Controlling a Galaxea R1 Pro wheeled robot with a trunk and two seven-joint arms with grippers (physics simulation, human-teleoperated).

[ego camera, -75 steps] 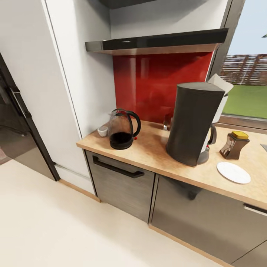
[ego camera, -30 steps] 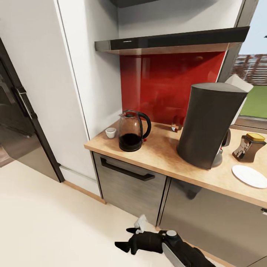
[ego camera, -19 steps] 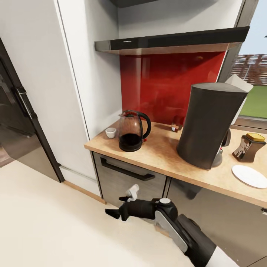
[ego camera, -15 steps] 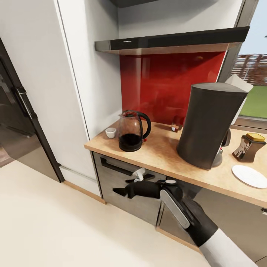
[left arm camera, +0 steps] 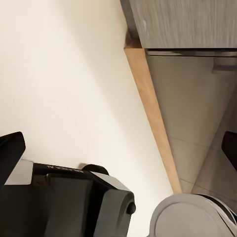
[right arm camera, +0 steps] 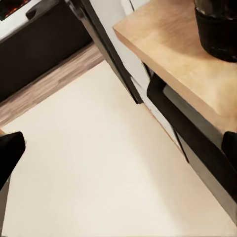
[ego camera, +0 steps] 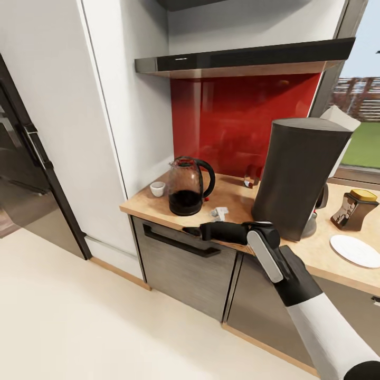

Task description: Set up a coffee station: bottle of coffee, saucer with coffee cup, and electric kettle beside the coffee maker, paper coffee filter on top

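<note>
A glossy red backsplash point(ego camera: 237, 121) anchors the room. Above it runs a dark slab hood point(ego camera: 243, 57) with a wood-toned underside. To its left stands a tall white panel point(ego camera: 111, 116), and further left a black appliance front point(ego camera: 21, 174) (its surface reflective). Below the backsplash sit dark grey cabinet fronts point(ego camera: 184, 269) with a black bar handle point(ego camera: 179, 241). The cream floor point(ego camera: 79, 316) spreads beneath. Right of the backsplash, a window point(ego camera: 364, 121) shows daylight, grass and a fence.
</note>
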